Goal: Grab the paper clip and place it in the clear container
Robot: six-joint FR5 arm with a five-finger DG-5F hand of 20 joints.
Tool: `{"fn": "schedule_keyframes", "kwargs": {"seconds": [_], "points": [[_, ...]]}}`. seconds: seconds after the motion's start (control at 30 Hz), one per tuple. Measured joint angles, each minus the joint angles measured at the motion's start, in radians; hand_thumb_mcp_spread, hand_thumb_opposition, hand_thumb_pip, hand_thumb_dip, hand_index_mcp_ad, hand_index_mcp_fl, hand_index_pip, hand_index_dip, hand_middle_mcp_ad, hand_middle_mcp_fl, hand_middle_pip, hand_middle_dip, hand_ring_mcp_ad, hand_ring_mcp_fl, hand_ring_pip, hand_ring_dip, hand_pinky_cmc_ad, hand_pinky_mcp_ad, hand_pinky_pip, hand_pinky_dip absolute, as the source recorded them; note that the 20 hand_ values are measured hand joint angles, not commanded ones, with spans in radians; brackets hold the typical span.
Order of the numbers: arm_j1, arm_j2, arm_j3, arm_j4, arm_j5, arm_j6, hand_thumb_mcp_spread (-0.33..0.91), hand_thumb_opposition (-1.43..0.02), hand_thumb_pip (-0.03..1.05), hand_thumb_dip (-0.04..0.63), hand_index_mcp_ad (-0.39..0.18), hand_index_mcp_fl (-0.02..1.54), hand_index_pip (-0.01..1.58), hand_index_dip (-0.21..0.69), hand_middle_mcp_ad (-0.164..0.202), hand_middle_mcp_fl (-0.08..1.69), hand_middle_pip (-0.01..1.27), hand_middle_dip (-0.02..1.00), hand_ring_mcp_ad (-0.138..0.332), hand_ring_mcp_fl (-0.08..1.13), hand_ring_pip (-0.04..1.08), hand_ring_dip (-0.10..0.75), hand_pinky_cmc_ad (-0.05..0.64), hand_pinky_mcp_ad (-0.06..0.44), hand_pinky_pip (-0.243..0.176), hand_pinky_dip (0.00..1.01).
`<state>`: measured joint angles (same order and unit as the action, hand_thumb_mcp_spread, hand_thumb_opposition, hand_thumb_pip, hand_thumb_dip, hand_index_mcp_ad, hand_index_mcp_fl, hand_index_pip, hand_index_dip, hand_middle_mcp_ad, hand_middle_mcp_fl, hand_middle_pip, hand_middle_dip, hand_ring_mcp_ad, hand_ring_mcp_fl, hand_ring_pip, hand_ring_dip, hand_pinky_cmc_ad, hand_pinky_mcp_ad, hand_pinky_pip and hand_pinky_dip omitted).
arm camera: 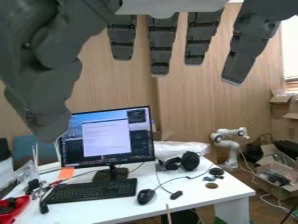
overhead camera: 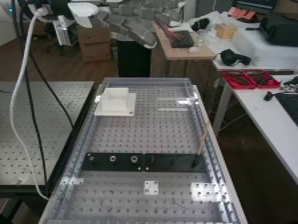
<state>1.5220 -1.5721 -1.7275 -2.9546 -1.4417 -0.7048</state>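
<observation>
At the top of the high view the hand (overhead camera: 130, 24) is held up over the bench's far end, its fingers extended and holding nothing. The same hand (arm camera: 161, 42) hangs into the wrist view with straight, spread fingers and the thumb off to one side. On the perforated bench top, a thin dark mark (overhead camera: 178, 203) lies near the near end; whether it is the paper clip I cannot tell. A pale, bright rectangular patch (overhead camera: 205, 192) lies beside it, either glare or something clear.
A white block on a plate (overhead camera: 116, 102) stands at the bench's far left. Black plates (overhead camera: 174, 162) with round metal parts cross the middle, a thin stick (overhead camera: 203, 137) rising at their right end. Red trays (overhead camera: 249, 79) and a monitor (arm camera: 106, 136) are on side tables.
</observation>
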Motion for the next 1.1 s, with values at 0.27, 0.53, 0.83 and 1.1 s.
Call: {"fn": "schedule_keyframes", "kwargs": {"seconds": [0.27,0.53,0.83,1.1], "points": [[0.001,-0.002,0.0,0.002,-0.004,0.001,0.17,-0.74,0.63,0.206,-0.138,0.11,0.1,-0.187,0.056,0.1,0.12,0.3,0.138,0.01,0.1,0.171,0.379,0.344,-0.061,0.47],[-0.001,-0.003,0.002,-0.002,-0.01,-0.002,0.17,-0.74,0.63,0.206,-0.138,0.09,0.1,-0.187,0.059,0.1,0.12,0.3,0.138,0.01,0.1,0.171,0.379,0.347,-0.059,0.47],[-0.005,-0.012,0.005,-0.004,-0.028,0.003,0.17,-0.74,0.64,0.206,-0.138,0.09,0.1,-0.187,0.056,0.1,0.12,0.3,0.138,0.01,0.1,0.168,0.379,0.347,-0.063,0.47],[-0.006,-0.017,0.011,-0.003,-0.036,0.004,0.17,-0.74,0.64,0.206,-0.138,0.09,0.11,-0.188,0.059,0.1,0.12,0.3,0.138,0.01,0.1,0.168,0.379,0.347,-0.063,0.47]]}}
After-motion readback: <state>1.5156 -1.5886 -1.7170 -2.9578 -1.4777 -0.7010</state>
